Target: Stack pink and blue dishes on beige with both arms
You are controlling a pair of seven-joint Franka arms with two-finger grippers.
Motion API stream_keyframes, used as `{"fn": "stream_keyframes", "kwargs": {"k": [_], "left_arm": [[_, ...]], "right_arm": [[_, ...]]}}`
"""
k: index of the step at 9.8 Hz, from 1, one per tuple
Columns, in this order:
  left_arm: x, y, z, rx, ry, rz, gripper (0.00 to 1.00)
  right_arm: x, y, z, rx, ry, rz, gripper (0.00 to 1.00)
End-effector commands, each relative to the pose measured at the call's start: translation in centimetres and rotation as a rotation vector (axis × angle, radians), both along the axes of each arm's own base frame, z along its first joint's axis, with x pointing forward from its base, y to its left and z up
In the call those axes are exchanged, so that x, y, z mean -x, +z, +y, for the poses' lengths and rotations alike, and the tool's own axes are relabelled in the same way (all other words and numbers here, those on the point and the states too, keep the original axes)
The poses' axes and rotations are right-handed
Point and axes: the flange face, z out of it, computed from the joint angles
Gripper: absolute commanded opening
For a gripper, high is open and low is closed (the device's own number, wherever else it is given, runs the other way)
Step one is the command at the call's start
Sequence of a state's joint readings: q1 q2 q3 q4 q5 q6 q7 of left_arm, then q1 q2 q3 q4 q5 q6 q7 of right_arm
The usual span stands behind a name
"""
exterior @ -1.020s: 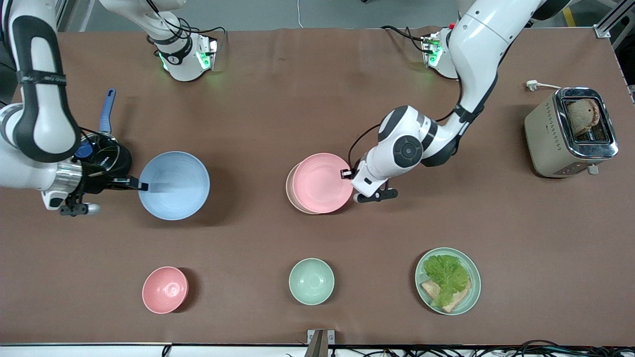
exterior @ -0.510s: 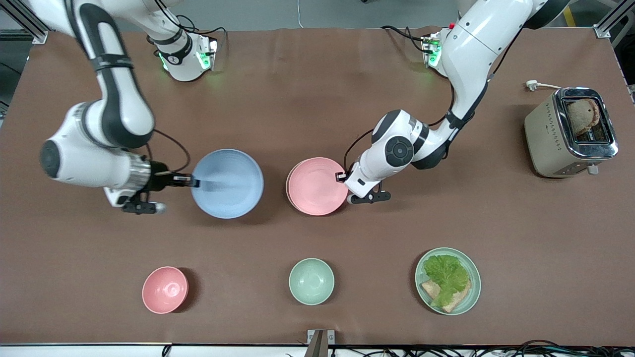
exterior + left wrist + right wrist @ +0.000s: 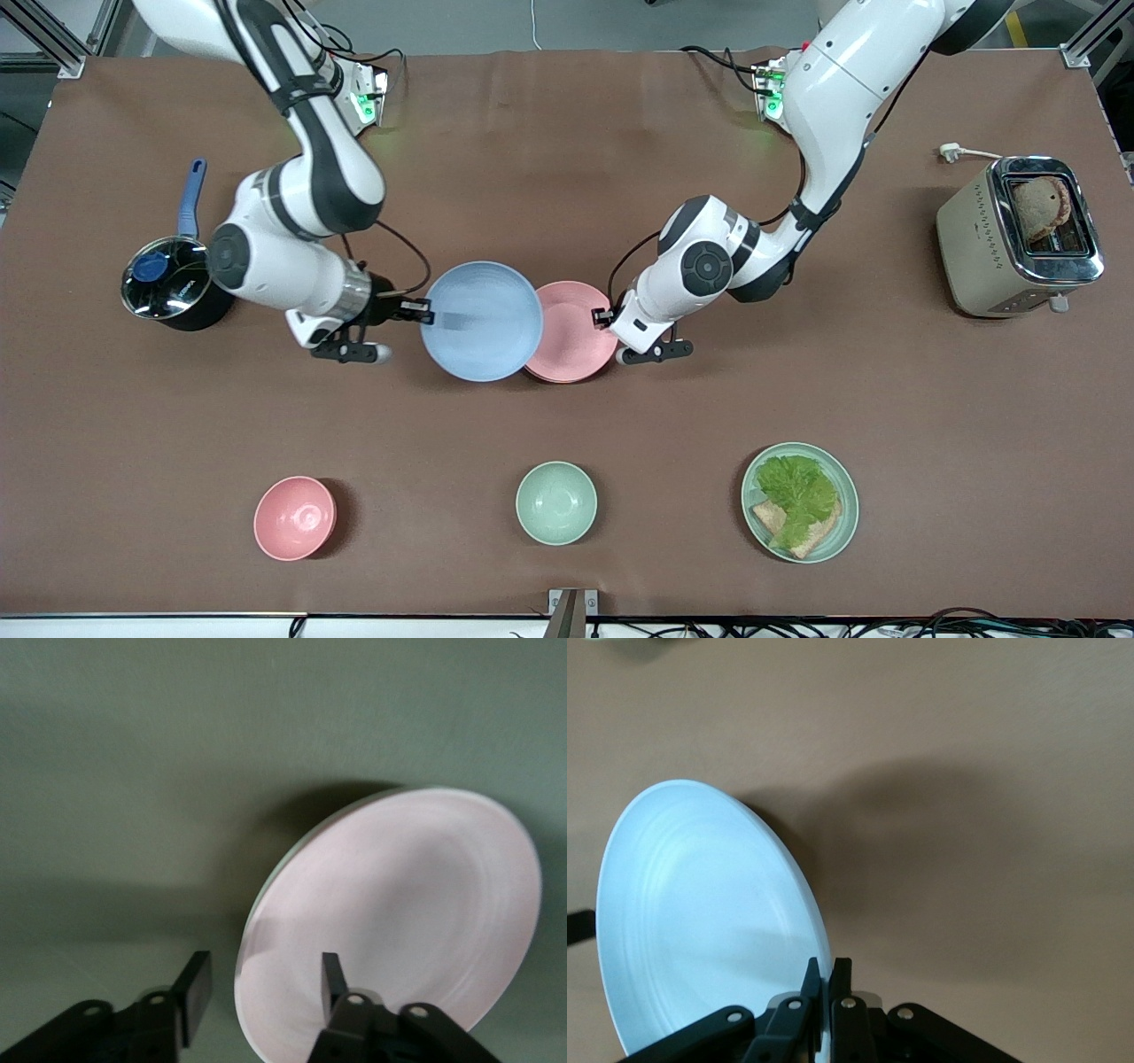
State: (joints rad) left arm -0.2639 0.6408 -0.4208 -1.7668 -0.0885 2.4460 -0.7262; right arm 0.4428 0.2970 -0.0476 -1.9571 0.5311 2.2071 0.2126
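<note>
My right gripper (image 3: 423, 312) is shut on the rim of the light blue plate (image 3: 481, 321) and holds it level in the air. That plate overlaps the edge of the pale pink plate (image 3: 576, 332) on the side toward the right arm's end. The right wrist view shows the right gripper (image 3: 828, 979) pinching the blue plate (image 3: 700, 921). The pink plate lies flat mid-table and covers the beige plate, which is hidden. My left gripper (image 3: 609, 317) is open at the pink plate's rim. In the left wrist view the left gripper (image 3: 264, 988) has one finger on each side of the pink plate's (image 3: 399, 921) rim, clear of it.
A dark pot with a blue handle (image 3: 168, 283) stands toward the right arm's end, and a toaster (image 3: 1019, 235) stands toward the left arm's end. Nearer the front camera are a pink bowl (image 3: 295, 517), a mint bowl (image 3: 556, 502) and a mint plate with lettuce and bread (image 3: 800, 501).
The right arm carried the blue plate from beside the pot across to the pink plate, and it now overlaps its edge. The pink plate settled squarely over the beige one.
</note>
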Motion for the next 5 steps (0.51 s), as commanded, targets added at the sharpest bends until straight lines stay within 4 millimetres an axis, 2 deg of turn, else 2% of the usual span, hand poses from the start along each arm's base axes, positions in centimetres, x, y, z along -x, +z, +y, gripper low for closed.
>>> {"fn": "stream_keyframes", "kwargs": {"k": [1,2,4,5], "left_arm": [[-3.8,8.8,6.0,-0.143,-0.011,-0.053,1.00],[-5.8,13.6,8.8,-0.218,-0.018,-0.072,1.00],[-8.4,22.9,14.0,-0.262,-0.031,-0.099,1.00],[-9.5,26.6,17.5,-0.319,-0.048,-0.161,1.00]], "right_arm": [[0.9,-0.8,1.6,0.010,0.006,0.001,0.01],[1.5,-1.4,3.4,0.009,0.025,-0.011,0.02],[1.8,-3.3,5.4,0.026,-0.015,-0.028,0.02],[2.0,-4.2,6.6,0.027,-0.025,-0.044,0.02]]}}
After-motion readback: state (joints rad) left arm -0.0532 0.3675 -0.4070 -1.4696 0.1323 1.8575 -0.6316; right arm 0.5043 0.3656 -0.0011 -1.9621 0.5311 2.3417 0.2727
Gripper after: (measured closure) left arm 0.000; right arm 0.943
